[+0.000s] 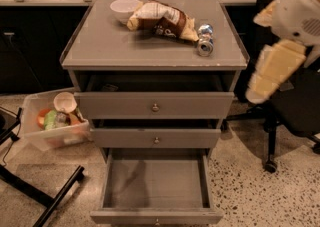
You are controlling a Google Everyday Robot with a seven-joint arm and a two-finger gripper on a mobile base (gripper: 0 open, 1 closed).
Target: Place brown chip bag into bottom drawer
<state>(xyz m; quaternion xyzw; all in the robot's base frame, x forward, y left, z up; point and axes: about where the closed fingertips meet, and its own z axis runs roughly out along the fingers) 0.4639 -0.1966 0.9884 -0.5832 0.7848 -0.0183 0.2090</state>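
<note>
The brown chip bag (160,20) lies crumpled on the grey cabinet top (115,46), between a white bowl and a crushed can. The bottom drawer (155,177) is pulled out wide and holds nothing. My arm comes in from the upper right as blurred cream-coloured segments. The gripper (267,78) hangs at its lower end, to the right of the cabinet and higher than its top, well clear of the bag and holding nothing that I can see.
A white bowl (125,8) stands left of the bag and a small silver-blue can (205,41) lies to its right. The two upper drawers (155,106) are partly open. A clear plastic bin (55,123) sits on the floor at left, and an office chair (287,116) stands at right.
</note>
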